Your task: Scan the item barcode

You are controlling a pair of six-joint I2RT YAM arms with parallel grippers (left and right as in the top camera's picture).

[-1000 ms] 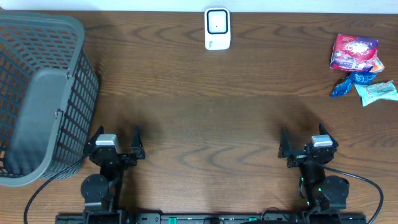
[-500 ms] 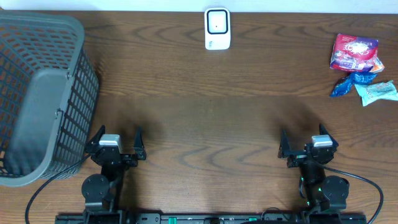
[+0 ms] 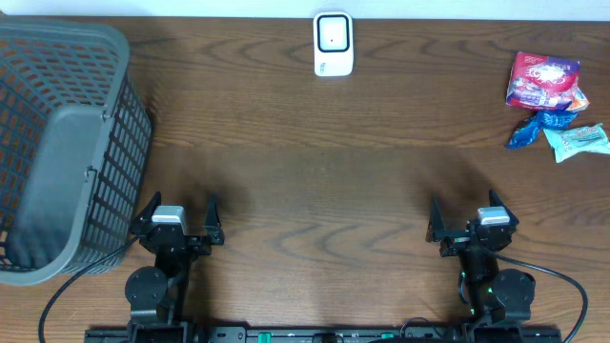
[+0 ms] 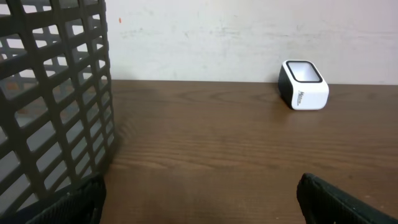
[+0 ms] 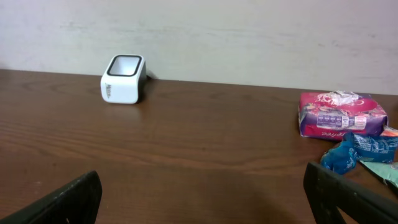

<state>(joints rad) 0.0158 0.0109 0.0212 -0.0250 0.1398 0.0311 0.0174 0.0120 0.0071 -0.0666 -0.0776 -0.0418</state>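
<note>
A white barcode scanner [image 3: 333, 44] with a dark window stands at the table's far edge, seen also from the left wrist [image 4: 303, 84] and right wrist [image 5: 123, 79]. Snack packets lie at the far right: a red-purple one [image 3: 542, 80] [image 5: 341, 114], a blue one [image 3: 541, 127] [image 5: 357, 149] and a pale teal one [image 3: 579, 141]. My left gripper [image 3: 181, 215] [image 4: 199, 202] rests open near the front edge with nothing between its fingers. My right gripper [image 3: 465, 213] [image 5: 202, 202] is likewise open and empty, well short of the packets.
A large grey mesh basket [image 3: 57, 143] [image 4: 53, 99] fills the left side, close to the left gripper. A pale wall runs behind the table's far edge.
</note>
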